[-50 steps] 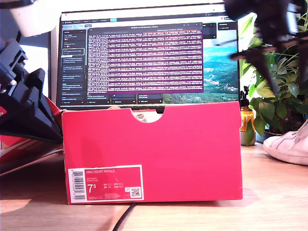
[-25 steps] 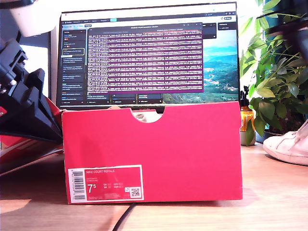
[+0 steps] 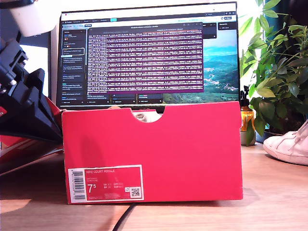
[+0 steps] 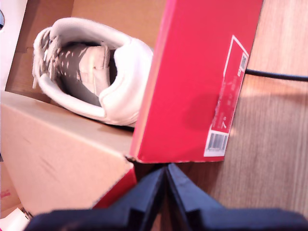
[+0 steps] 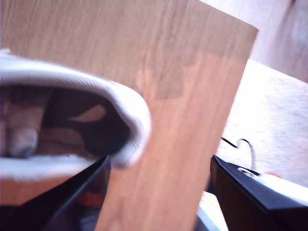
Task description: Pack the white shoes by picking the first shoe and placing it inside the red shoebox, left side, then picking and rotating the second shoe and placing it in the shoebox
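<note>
- Red shoebox (image 3: pixel 153 153) stands on the wooden table (image 3: pixel 274 192), label side to the exterior camera, notch in its top edge; a monitor (image 3: pixel 149 53) is behind it.
- One white shoe (image 4: pixel 91 72) lies inside the box, heel near the red end wall.
- Second shoe (image 3: pixel 288 144) rests on the table at the exterior view's right edge, well apart from the box, bare wood between.
- My first gripper (image 4: pixel 166 185): jaws closed together, holding nothing, just outside a box corner.
- My second gripper (image 5: pixel 159 192): jaws spread apart, above the second shoe's collar (image 5: pixel 130 120); contact cannot be told.
</note>
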Available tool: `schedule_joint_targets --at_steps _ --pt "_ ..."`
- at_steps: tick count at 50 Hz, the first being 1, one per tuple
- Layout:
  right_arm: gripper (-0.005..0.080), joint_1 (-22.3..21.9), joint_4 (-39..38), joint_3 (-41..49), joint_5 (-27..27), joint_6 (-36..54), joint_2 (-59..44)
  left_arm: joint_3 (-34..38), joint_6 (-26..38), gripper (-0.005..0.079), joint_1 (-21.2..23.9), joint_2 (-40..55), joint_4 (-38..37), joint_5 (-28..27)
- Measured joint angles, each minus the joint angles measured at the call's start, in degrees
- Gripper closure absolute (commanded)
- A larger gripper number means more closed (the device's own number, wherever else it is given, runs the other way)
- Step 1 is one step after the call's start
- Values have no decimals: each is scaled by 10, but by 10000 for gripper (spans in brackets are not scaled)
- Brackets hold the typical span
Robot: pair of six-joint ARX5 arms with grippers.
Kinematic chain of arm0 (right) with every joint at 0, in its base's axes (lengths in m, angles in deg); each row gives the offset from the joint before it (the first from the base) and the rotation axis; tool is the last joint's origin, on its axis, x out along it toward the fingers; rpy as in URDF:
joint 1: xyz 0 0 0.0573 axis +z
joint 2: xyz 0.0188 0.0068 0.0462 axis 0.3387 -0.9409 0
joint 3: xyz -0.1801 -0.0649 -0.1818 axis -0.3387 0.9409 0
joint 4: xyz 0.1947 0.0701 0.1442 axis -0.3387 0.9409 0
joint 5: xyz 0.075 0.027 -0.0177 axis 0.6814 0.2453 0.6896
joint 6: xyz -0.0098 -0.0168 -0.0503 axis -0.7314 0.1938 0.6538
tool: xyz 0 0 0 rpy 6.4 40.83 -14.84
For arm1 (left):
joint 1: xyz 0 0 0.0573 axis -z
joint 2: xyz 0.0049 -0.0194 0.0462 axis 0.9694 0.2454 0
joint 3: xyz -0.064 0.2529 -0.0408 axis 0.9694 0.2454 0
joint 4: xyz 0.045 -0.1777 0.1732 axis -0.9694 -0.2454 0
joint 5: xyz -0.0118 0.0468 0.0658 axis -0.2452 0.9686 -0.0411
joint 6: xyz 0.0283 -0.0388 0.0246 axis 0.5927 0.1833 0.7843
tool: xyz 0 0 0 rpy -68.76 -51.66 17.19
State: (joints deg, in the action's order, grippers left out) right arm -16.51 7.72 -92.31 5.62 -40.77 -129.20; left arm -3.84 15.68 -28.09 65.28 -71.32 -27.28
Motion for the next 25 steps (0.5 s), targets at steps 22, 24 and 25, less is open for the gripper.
schedule_joint_targets --at_steps 22,24,25 --pt "148 -42 -101 71 22 5 0 0 0 762 0 0 0 0" --pt "150 -46 -113 84 28 7 0 0 0 761 0 0 0 0" --pt "156 -49 -119 91 31 7 0 0 0 761 0 0 0 0"
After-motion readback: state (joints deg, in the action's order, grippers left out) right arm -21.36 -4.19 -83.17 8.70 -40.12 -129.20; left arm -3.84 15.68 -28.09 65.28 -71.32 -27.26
